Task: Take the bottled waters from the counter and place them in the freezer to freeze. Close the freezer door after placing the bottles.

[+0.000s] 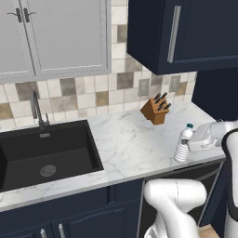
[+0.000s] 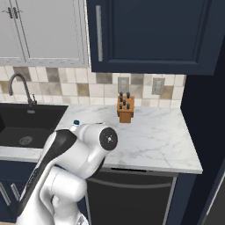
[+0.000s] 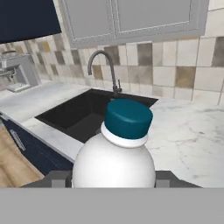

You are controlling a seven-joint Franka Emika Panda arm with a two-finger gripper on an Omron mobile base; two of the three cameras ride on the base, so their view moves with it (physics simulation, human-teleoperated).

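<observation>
Blue-capped bottle (image 3: 114, 164) upright between claw (image 3: 113, 178) fingers, pinched at its sides, arm level over counter (image 1: 135, 144).

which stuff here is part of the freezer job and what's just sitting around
Part of the job:
- bottled water with the blue cap, upright near the counter's front edge
- counter it stands on
- gripper, its fingers on either side of the bottle

Just sitting around:
- knife block by the tiled wall
- sink
- tap
- dishwasher under the counter
</observation>
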